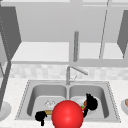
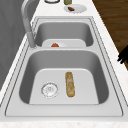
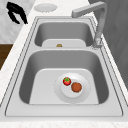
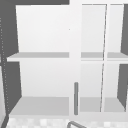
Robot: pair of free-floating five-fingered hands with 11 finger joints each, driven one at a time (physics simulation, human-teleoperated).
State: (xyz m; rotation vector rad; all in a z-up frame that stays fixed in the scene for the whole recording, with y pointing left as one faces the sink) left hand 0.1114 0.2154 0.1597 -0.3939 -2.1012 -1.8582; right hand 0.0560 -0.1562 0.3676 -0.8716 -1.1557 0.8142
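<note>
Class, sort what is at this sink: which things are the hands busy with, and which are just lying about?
In hand: left hand out in front of the counter; right hand out in front of the counter too; red ball between the hands.
Lying about: faucet; bare counter plate; counter plate with food.

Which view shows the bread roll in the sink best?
The left side view: the bread roll lies whole on the near basin floor beside the drain. The front view shows a sliver behind the red ball; the right side view shows just its tip.
</note>
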